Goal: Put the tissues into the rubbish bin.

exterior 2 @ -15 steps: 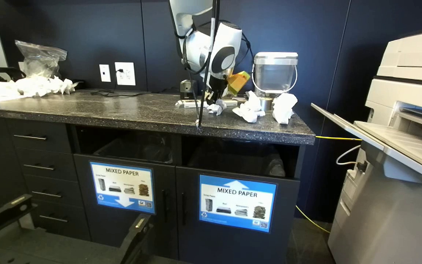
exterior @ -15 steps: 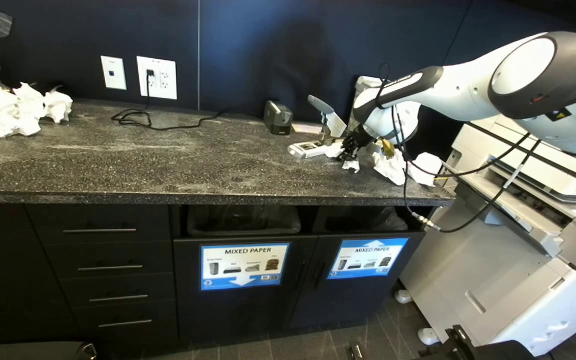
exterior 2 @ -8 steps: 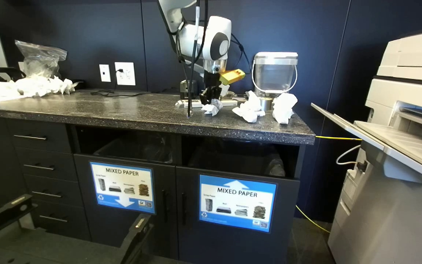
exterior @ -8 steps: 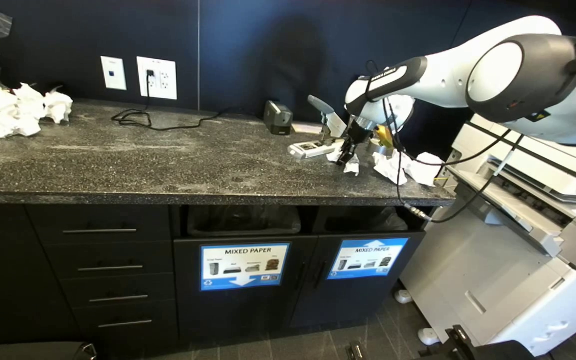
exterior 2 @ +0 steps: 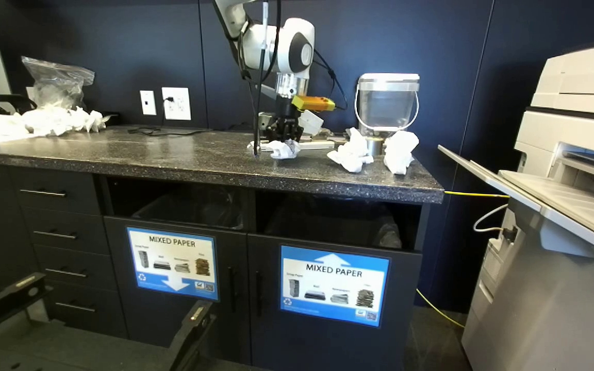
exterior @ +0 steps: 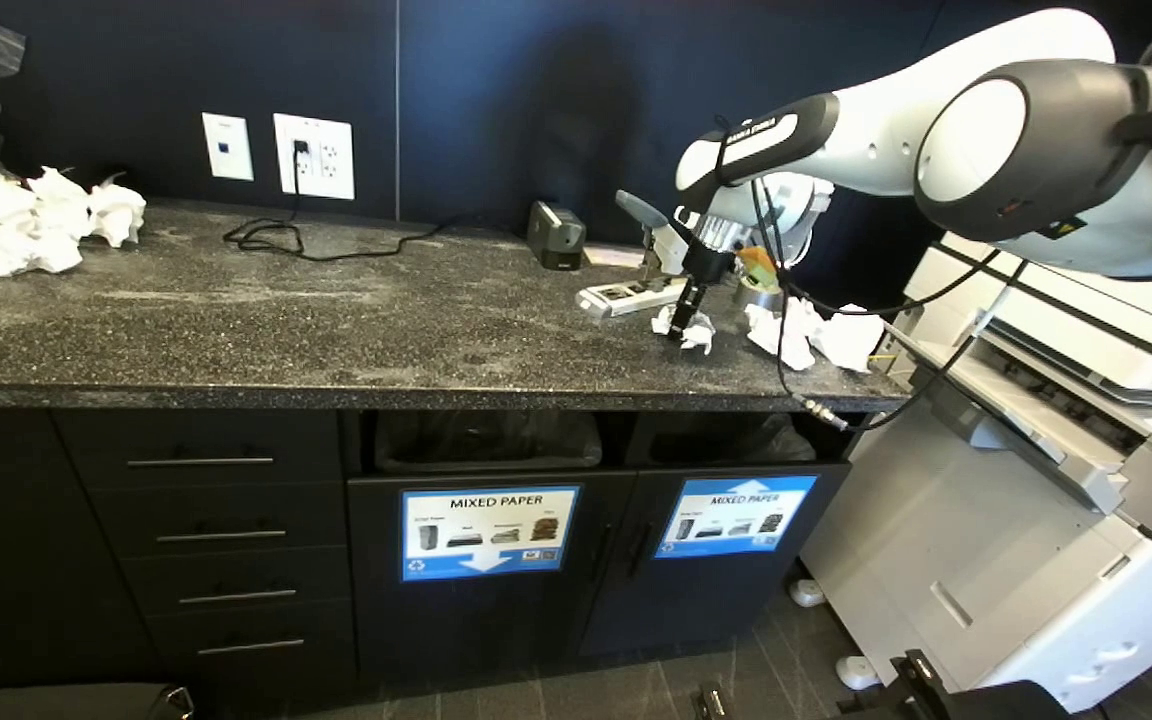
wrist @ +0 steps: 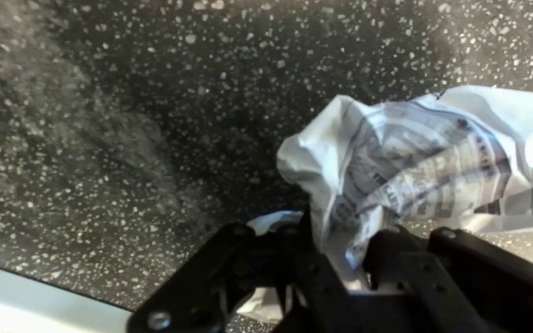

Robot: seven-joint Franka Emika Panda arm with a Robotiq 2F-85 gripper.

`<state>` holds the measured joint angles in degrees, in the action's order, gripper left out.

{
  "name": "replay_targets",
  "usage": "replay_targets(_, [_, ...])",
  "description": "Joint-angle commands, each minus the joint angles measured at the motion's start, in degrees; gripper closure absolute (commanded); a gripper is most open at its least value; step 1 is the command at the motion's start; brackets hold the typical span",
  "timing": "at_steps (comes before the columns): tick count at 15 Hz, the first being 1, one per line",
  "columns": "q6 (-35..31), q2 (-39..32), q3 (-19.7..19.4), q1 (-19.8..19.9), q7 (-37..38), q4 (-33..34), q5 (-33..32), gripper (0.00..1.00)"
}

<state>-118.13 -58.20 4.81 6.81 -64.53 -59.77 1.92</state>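
My gripper (wrist: 343,243) is shut on a crumpled, partly printed tissue (wrist: 419,157), whose paper runs between the fingers (wrist: 387,259) in the wrist view. In both exterior views the gripper (exterior: 681,322) points down at the right part of the counter with this tissue (exterior 2: 284,150) at its tips. Whether the wad still touches the counter, I cannot tell. Two bigger tissues (exterior 2: 352,151) (exterior: 848,338) lie to its right. A white heap of tissues (exterior 2: 49,121) is at the far left. Below the counter, the rubbish bin (exterior 2: 323,335) shows a dark slot above its blue-headed sign.
A similar bin (exterior 2: 170,319) with a white-headed sign adjoins it. Near the gripper stand a long-armed stapler (exterior: 626,297), a pencil sharpener (exterior: 556,237), a tape roll (exterior 2: 375,146) and a clear bucket (exterior 2: 387,105). A cable (exterior: 784,340) hangs from the arm. The printer (exterior: 1016,560) stands right.
The gripper has swung more upright and shifted left in an exterior view. The tissue at its tips has shifted the same way with it. The other wads have not moved.
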Motion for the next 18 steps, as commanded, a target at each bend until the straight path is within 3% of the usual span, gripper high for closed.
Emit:
replay_targets(1, [-3.9,2.6,-3.9,-3.7,11.5,-4.0,-3.9,0.88])
replay_targets(7, [-1.0,7.9,-6.6,-6.8,29.4,-10.6,-10.0,0.93])
replay_targets(13, [1.2,15.8,-4.5,-5.3,41.9,-21.8,-8.2,0.93])
replay_targets(18, [-9.6,23.5,-5.0,-5.8,53.3,-36.1,-6.6,0.93])
